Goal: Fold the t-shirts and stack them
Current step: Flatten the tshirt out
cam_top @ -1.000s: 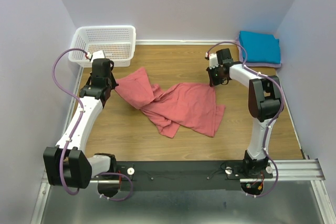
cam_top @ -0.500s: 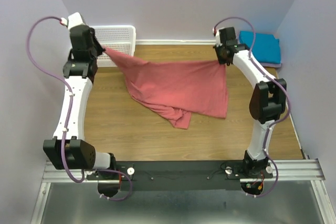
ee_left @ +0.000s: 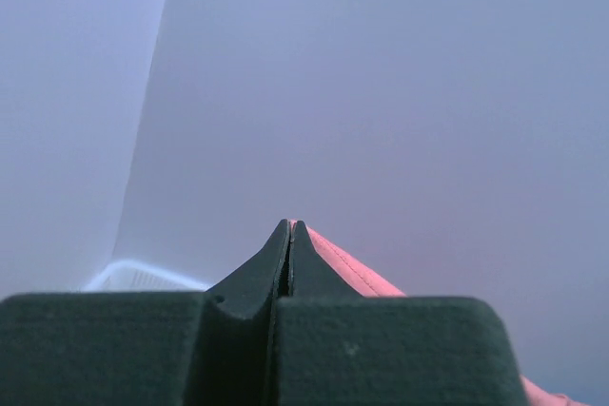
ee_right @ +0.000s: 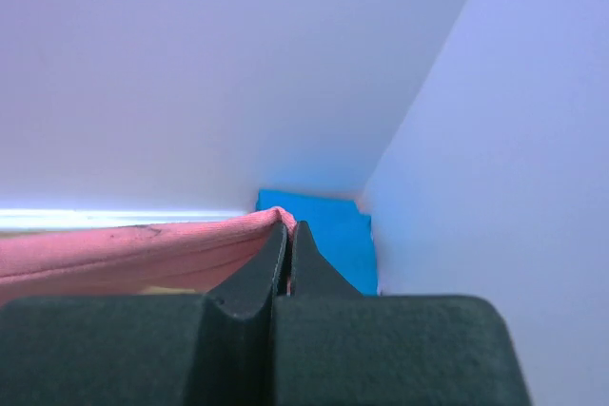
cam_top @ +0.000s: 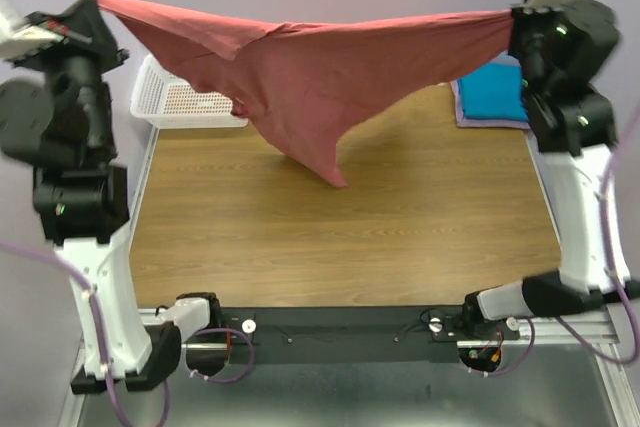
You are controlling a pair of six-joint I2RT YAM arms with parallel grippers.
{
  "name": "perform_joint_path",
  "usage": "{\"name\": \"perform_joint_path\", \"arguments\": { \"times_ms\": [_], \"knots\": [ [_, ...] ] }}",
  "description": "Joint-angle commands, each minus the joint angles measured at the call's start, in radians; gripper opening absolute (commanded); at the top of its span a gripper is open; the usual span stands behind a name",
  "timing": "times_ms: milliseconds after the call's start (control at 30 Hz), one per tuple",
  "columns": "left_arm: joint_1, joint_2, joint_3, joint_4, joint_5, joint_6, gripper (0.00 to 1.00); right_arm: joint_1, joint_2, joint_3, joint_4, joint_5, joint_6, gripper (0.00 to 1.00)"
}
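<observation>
Both arms have risen high above the wooden table (cam_top: 350,237) since a second ago, and the salmon-pink t-shirt (cam_top: 300,77), which then lay crumpled on the table's middle, now hangs stretched in the air between them. The left gripper (cam_top: 92,9) is up over the table's left edge, its jaws pressed together on one corner of the cloth. The right gripper (cam_top: 512,23) is up over the table's right edge and pinches the opposite corner in the same way. From its taut upper edge the shirt sags in a loose triangle, with its lowest tip pointing down over the table's middle. At the table's far right corner the folded teal-blue t-shirt (cam_top: 492,87) lies on top of the pale lavender t-shirt (cam_top: 490,121). A white lattice basket (cam_top: 170,102) stands at the table's far left corner, partly hidden behind the hanging cloth.
</observation>
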Motion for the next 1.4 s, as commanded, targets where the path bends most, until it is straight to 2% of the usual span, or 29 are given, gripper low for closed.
{"name": "perform_joint_path", "arguments": {
  "times_ms": [0,133,400,600,700,800,900,1033,1167,1200,1267,1300,1367],
  "knots": [
    [0.017,-0.104,0.08,0.062,0.016,0.034,0.0,-0.003,-0.166,-0.088,0.028,-0.081,-0.06,0.01],
    [0.015,-0.202,0.143,0.053,0.017,0.074,0.0,-0.003,-0.371,-0.176,0.034,-0.15,-0.106,0.01],
    [0.004,-0.291,0.234,0.053,0.029,0.18,0.0,-0.003,-0.543,-0.213,0.034,-0.248,-0.16,0.01],
    [0.003,-0.263,0.102,0.091,0.123,0.223,0.0,-0.003,-0.539,-0.315,0.019,-0.21,-0.207,0.01],
    [0.004,-0.233,-0.044,0.133,0.216,0.214,0.0,-0.003,-0.513,-0.436,0.025,-0.175,-0.239,0.01],
    [0.003,-0.182,-0.282,0.191,0.333,0.209,0.0,-0.003,-0.467,-0.582,0.069,-0.127,-0.279,0.01],
    [0.004,-0.116,-0.432,0.29,0.394,0.215,0.0,-0.003,-0.384,-0.719,0.127,-0.094,-0.298,0.01],
    [-0.002,0.049,-0.634,0.415,0.411,0.236,0.0,-0.005,-0.257,-0.894,0.305,-0.051,-0.315,0.01],
    [-0.01,0.224,-0.701,0.513,0.401,0.24,0.0,-0.018,-0.042,-0.992,0.515,-0.054,-0.313,0.01],
    [-0.01,0.261,-0.702,0.536,0.399,0.235,0.0,-0.022,-0.042,-0.997,0.534,-0.057,-0.316,0.01],
    [-0.013,0.364,-0.692,0.556,0.395,0.218,0.0,-0.034,0.111,-0.994,0.621,-0.064,-0.331,0.01],
    [-0.014,0.396,-0.687,0.556,0.395,0.214,0.0,-0.038,0.112,-0.994,0.634,-0.067,-0.336,0.01],
    [-0.019,0.474,-0.662,0.57,0.39,0.191,0.0,-0.045,0.216,-0.965,0.649,-0.067,-0.347,0.01]
  ]
}}
